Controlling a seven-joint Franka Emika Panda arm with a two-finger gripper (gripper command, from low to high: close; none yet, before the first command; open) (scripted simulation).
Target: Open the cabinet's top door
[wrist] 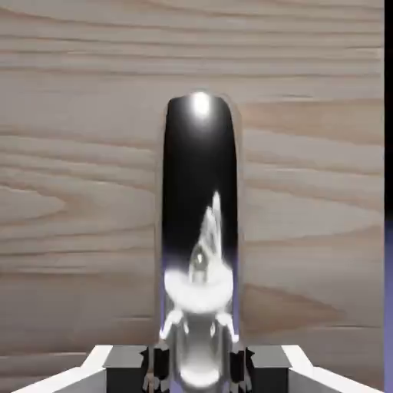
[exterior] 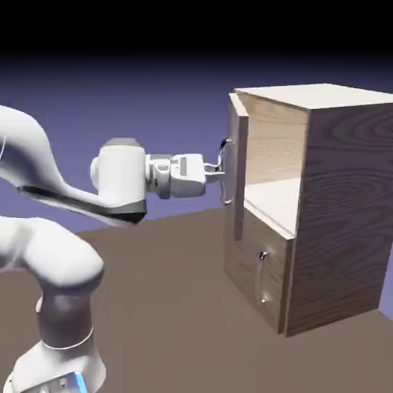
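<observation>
1. Brown tabletop [exterior: 169,261] under a blue-violet backdrop; I logged the cabinet [exterior: 338,207] on it, to the right in the exterior view.
2. Top door [exterior: 237,165] stood swung partly out from the front, pale interior [exterior: 272,153] showing behind it.
3. Its silver bar handle [exterior: 225,170] sat between the gripper [exterior: 217,172] fingers; the hand view showed the bar [wrist: 199,230] large between the tips, fingers pinching it.
4. Arm [exterior: 123,180] reached level from the left.
5. Lower panel [exterior: 257,269] sat flush, small handle [exterior: 263,276] untouched.
</observation>
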